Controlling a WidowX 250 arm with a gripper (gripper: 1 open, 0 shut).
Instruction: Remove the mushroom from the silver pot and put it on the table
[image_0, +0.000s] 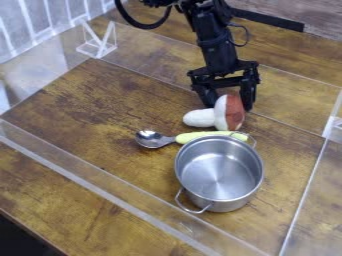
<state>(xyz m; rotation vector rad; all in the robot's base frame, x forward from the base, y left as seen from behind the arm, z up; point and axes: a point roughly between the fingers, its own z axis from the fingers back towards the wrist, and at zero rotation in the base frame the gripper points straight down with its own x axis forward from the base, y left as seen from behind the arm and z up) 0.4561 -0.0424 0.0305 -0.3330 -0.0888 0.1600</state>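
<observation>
Mushroom (226, 112) — lying on its side on the worktop (94, 110), out of the silver pot (219, 171), cap toward the right, cream stem pointing forward and left.

Worktop first: bare planks all around, clear walls at the edges, so a nudged mushroom has room to roll but nowhere to fall off.

Silver pot next: empty by the look of it, standing just in front of the mushroom — close enough that a rolling cap could bump the rim or tip back in.

Gripper (225, 90): jaws spread wide, straddling the cap from above, holding nothing. Likely risk on lifting away — a finger catching the rounded cap and dragging or flicking it; a straight rise looks safest.

Spoon (174, 138): lying beside the pot, yellow-green handle near the stem — easily knocked by a sideways exit.

Mushroom itself: round, smooth, unstable on its side.
</observation>
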